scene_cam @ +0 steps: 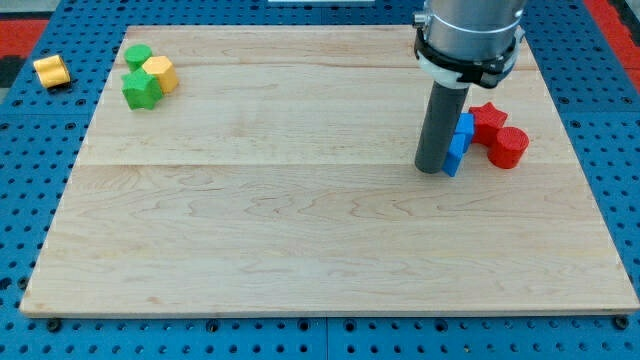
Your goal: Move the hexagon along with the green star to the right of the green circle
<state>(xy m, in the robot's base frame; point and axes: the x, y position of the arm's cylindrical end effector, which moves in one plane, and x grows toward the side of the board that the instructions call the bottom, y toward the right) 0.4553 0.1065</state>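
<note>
**Rod tip moving by blue block, far from green cluster**

Counter (300,240) of pale wood fills the frame, its near half toward the view's bottom bare of blocks, the whole slab resting on a blue perforated base (30,330). Farther up, at the view's right, my tip (431,170) moves along the wood, the dark rod rising straight into a grey arm housing (468,30) with a black collar. No pincer is fitted to this arm, so there is no open or closed state to tell. Touching the rod on its right side is a blue block (459,145), its shape partly hidden by the rod. Just beyond it to the view's right lie a red cylinder (508,148) and, behind that, a red star (487,119), the two red pieces touching each other and close against the blue one.

Well apart, at the counter's far left corner, the task's pieces sit bunched together. The green star (141,90) is nearest the view's bottom of the three; the yellow hexagon (160,73) touches it on the upper right; the green circle (138,56) lies just behind both, toward the view's top. The hexagon and star are thus below and slightly right of the circle. Off the counter, on the blue base at the view's far left, lies a small yellow block (50,71).
</note>
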